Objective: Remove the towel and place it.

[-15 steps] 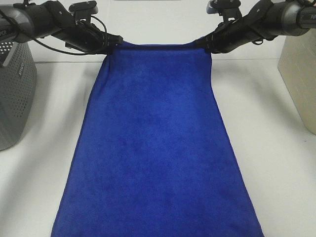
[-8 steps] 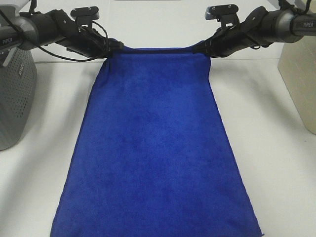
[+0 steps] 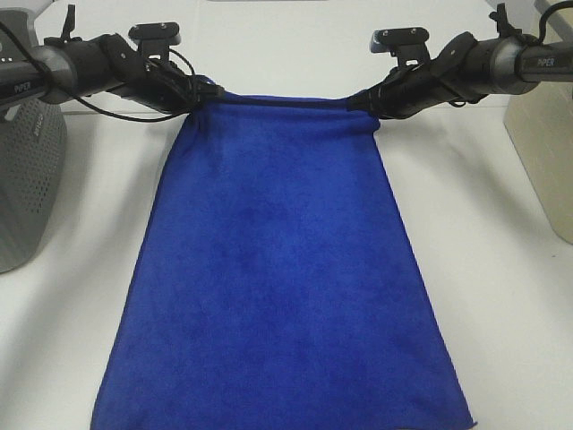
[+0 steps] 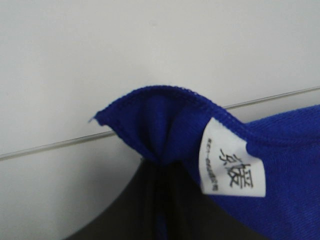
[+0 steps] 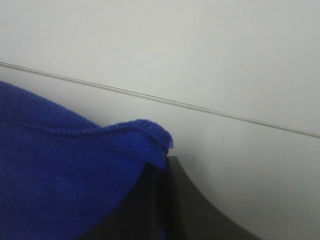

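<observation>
**Both tools clamped on the far corners of the towel**

You have the towel (image 3: pixel 277 269) stretched between the two arms at its far edge. Your left tool (image 3: pixel 208 91) is clenched on the far left corner, and your right tool (image 3: pixel 360 100) is clenched on the far right corner. The edge between them runs taut and nearly level, raised off the tabletop (image 3: pixel 501 269).

From that edge the blue cloth spreads toward the camera in the high view, widening as it comes, and its near end runs out of the bottom of the picture. It looks smooth, with no large folds. Whether the middle of the cloth rests on the tabletop or hangs just above it, you cannot tell from this view.

In the left wrist view the pinched corner (image 4: pixel 160 130) bunches into a small peak above the dark fingers (image 4: pixel 125 210), and a white tag (image 4: pixel 231 165) with printed characters sits on the hem just beside the pinch. In the right wrist view the other corner (image 5: pixel 145 137) curls over at its hem where the dark fingers (image 5: pixel 195 210) hold it.

A grey perforated basket (image 3: pixel 27 188) stands at the left edge of the tabletop, apart from the towel. A pale beige box (image 3: pixel 542 134) stands at the right edge, also clear of the cloth.
</observation>
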Robot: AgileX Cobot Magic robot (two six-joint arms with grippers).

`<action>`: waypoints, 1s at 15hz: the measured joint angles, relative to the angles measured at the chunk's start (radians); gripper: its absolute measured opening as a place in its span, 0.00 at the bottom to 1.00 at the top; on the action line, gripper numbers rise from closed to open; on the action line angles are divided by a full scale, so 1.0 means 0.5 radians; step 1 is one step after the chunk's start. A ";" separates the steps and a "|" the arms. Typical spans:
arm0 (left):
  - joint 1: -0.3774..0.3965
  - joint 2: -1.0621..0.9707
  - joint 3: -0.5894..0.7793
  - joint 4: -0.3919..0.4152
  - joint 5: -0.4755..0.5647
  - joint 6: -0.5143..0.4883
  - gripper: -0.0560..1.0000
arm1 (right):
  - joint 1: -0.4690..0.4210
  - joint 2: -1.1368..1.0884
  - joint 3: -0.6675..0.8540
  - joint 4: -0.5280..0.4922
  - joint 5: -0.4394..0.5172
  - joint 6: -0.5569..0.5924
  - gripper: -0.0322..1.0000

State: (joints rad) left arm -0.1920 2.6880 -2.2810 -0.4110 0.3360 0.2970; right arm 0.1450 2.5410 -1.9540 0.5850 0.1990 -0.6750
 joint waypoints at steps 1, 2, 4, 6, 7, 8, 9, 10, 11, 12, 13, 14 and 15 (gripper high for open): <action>0.000 0.000 0.000 0.000 -0.004 0.000 0.08 | 0.000 0.000 0.000 0.014 0.000 0.000 0.04; 0.000 0.000 0.000 0.000 -0.004 0.000 0.10 | 0.000 0.000 0.000 0.022 0.000 0.000 0.04; -0.002 0.000 0.000 0.008 -0.012 0.000 0.23 | 0.000 0.000 0.000 0.028 0.026 0.000 0.13; -0.006 0.002 0.000 0.020 -0.044 0.000 0.39 | 0.000 0.000 0.000 0.034 0.058 0.002 0.34; -0.006 0.002 0.000 0.020 -0.050 0.000 0.49 | 0.000 0.000 0.000 0.034 0.060 0.004 0.47; -0.006 0.002 0.000 0.022 -0.052 0.000 0.59 | 0.000 0.000 -0.004 0.034 0.062 0.006 0.59; -0.006 0.002 0.000 0.032 -0.052 0.000 0.66 | 0.000 -0.002 -0.004 0.034 0.092 0.006 0.65; -0.006 0.002 0.000 0.044 -0.052 0.000 0.71 | -0.002 -0.006 -0.004 0.028 0.120 0.006 0.68; -0.006 0.002 0.000 0.056 -0.052 0.000 0.74 | -0.002 -0.010 -0.004 0.026 0.158 0.006 0.69; -0.006 0.002 0.000 0.070 -0.052 0.000 0.76 | -0.002 -0.016 -0.004 0.016 0.200 0.006 0.70; -0.006 0.002 0.000 0.080 -0.052 -0.002 0.77 | -0.002 -0.036 -0.004 -0.014 0.238 0.006 0.70; -0.006 0.002 0.000 0.090 -0.052 -0.006 0.78 | -0.002 -0.062 -0.004 -0.040 0.266 0.006 0.70; -0.006 0.000 0.000 0.092 -0.052 -0.006 0.78 | -0.002 -0.092 -0.004 -0.062 0.272 0.006 0.70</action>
State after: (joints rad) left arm -0.1950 2.6880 -2.2810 -0.3650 0.3100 0.2940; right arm 0.1440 2.4950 -1.9560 0.5540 0.3350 -0.6720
